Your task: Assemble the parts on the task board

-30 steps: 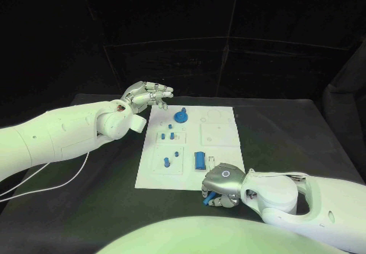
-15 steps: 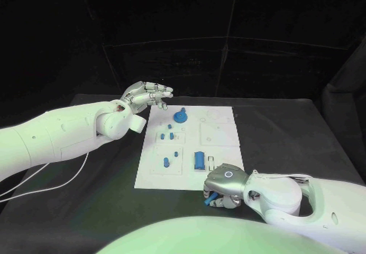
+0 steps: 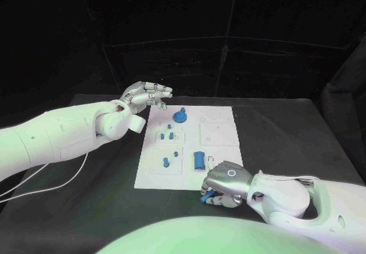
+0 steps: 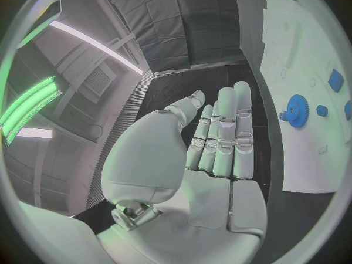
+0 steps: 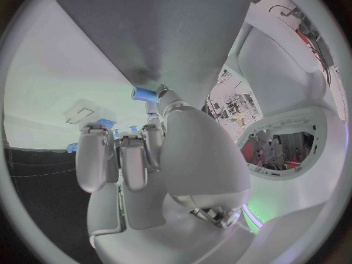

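Nearest, right hand [image 3: 222, 186] curled around a small blue part [image 3: 207, 199] just off the task board's [image 3: 153, 177] near edge; probably light, rigid, smooth plastic, apt to slip, best pinched across its sides; farther, blue gear [image 3: 180, 116] standing on the board; far left, left hand [image 3: 145, 96] empty, fingers loosely apart.

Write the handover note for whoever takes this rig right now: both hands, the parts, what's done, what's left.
Left hand: holds nothing, fingers loosely curled, raised beside the far left corner of the task board.
Right hand: at the board's near edge, fingers closed on a small blue part over the black table.
On the board: blue gear at the far end, small blue pieces mid-board, a longer blue block nearer.
Done: one part picked up. Left: seat it and the remaining pieces.
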You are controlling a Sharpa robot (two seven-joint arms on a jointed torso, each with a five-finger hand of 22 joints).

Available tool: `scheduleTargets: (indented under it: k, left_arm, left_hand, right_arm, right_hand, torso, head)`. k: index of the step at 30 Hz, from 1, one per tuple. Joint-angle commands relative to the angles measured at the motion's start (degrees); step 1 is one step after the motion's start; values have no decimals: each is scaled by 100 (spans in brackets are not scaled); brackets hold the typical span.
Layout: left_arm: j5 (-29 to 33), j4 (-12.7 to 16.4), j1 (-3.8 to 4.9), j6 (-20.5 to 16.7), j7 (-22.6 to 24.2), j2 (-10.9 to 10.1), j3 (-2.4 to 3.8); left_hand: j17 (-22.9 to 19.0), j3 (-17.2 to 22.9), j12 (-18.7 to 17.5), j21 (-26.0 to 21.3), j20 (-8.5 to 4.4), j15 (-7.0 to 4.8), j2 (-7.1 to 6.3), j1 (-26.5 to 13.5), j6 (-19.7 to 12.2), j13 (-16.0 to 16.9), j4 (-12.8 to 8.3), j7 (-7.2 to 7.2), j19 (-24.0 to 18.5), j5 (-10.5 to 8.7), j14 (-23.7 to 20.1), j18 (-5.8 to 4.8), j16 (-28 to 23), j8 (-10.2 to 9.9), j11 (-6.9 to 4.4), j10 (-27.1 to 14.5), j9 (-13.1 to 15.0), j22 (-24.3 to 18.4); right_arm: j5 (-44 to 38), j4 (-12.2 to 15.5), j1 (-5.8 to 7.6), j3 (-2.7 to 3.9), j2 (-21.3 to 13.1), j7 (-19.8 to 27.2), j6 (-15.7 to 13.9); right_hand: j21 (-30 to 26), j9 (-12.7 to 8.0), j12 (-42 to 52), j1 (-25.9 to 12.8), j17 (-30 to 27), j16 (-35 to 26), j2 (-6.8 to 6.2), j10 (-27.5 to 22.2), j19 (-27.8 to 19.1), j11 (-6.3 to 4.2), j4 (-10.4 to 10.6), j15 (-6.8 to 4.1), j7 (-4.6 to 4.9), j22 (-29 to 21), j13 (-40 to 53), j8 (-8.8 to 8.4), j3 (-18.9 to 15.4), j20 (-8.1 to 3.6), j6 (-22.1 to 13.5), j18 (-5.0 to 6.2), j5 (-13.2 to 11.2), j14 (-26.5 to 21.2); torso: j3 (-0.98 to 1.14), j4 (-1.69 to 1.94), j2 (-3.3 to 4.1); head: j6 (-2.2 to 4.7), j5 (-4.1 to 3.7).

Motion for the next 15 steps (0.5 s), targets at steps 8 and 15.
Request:
scheduleTargets:
  k: [8, 15]
  left_arm:
    - [16, 2, 8, 58, 39, 0, 4]
    - [16, 9, 8, 56, 40, -5, 4]
  left_hand:
    - [-8, 2, 39, -17, 30, -5, 14, 35, -31, -7, -40, 6, -2, 33, -35, 76, 34, 32, 10, -46, 1, -8]
    - [-8, 2, 39, -17, 30, -5, 14, 35, -31, -7, -40, 6, -2, 33, -35, 76, 34, 32, 10, -46, 1, -8]
  right_arm:
    - [252, 168, 60, 12, -321, 18, -628]
    - [608, 141, 192, 28, -493, -60, -895]
  right_hand:
    - [35, 29, 6, -33, 1410, 31, -47, 20, 22, -33, 45, -47, -25, 164, 502, 27, 58, -49, 44, -66, 155, 572]
    - [42, 39, -12, -57, 1412, 32, -54, 18, 30, -35, 79, -52, -24, 179, 492, 13, 126, -57, 32, -69, 379, 572]
  torso:
    - [-4, 2, -5]
    - [-3, 5, 0]
  head:
    - [-1, -29]
    - [-1, -67]
